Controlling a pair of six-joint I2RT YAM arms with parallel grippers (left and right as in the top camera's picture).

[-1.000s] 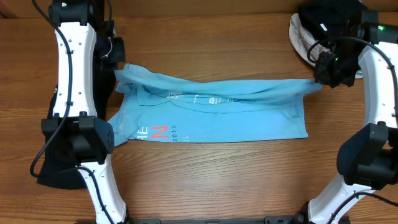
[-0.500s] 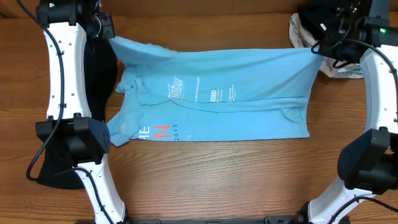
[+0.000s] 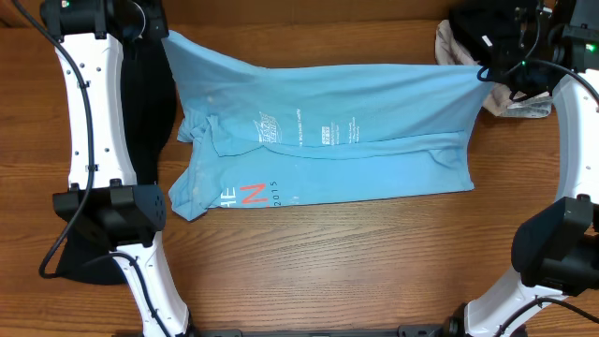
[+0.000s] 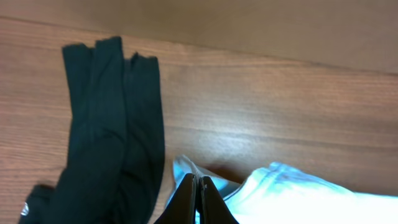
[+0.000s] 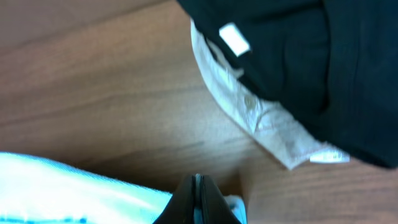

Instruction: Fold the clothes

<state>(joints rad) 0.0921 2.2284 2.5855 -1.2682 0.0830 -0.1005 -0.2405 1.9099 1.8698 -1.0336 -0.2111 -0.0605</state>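
Across the middle of the table, your light blue T-shirt is stretched by its far edge between the left gripper and right gripper, each pinched tight on a corner, so no fold looks finished and the folding lies ahead.

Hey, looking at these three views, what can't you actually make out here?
Overhead: small print on the T-shirt, too small to read; big lettering partly hidden by a fold.
Overhead: black garment, partly behind the left arm.
Right wrist: white label, blurred.
Wrist views: left tool, right tool, mostly cut off by the bottom edge.
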